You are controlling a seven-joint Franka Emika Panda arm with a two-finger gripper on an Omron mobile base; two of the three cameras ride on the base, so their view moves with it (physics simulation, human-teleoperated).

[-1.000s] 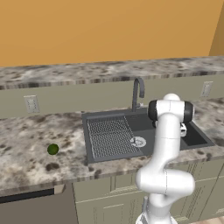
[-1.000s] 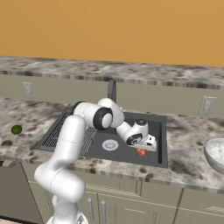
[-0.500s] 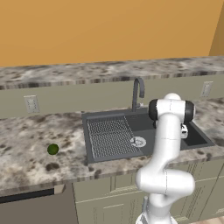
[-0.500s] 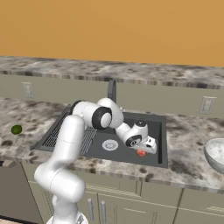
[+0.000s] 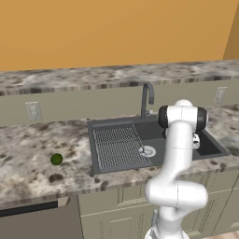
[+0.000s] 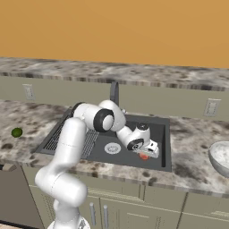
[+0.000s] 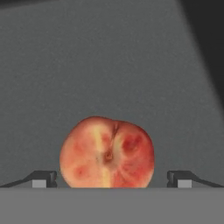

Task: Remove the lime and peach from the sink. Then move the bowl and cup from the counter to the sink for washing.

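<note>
Lowered slightly, spread jaws straddle the peach, its underside cut off from view.

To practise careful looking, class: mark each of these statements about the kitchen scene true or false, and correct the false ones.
1. The lime lies on the counter, left of the sink. True.
2. The peach sits between the two tips of the pincer. True.
3. The pincer is shut tight on the peach. False: its tips stand wide open on either side of the fruit.
4. The bowl is already in the sink. False: it stands on the counter, right of the sink.
5. The peach rests on the counter. False: it lies on the sink floor.
</note>
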